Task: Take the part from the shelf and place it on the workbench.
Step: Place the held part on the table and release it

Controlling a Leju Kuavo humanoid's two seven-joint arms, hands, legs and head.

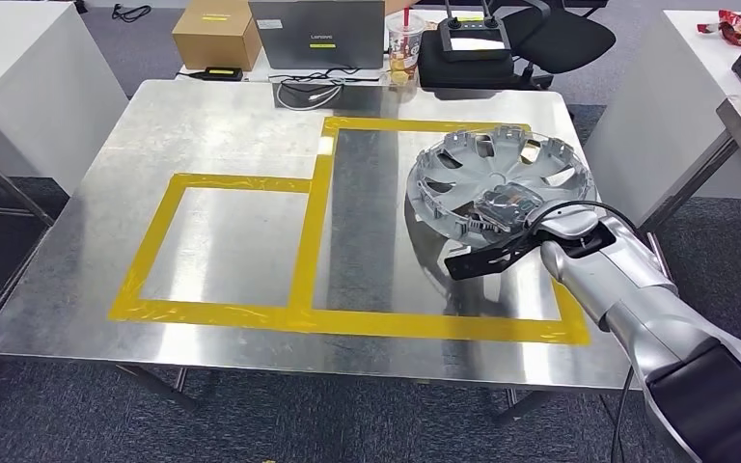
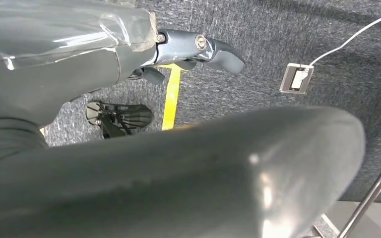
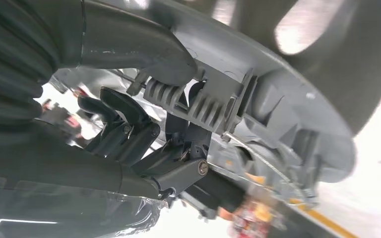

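Right robot hand [image 1: 516,236] grips the grey wheel cover [image 1: 497,183] by its near rim, tilted over the counter [image 1: 251,145] inside the yellow tape outline [image 1: 318,241] | left robot hand [image 2: 198,54] hangs, clenched or released I cannot tell | I fear an edge grip slipping, dropping it askew.

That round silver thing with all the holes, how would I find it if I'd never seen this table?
Look at the big shiny metal table with yellow tape boxes on it. In the larger taped box, on the table's right side, the robot's right hand grips the near edge of a grey plastic wheel cover. It is the only round, spoked thing there; the box, laptop and cup sit beyond the far edge.
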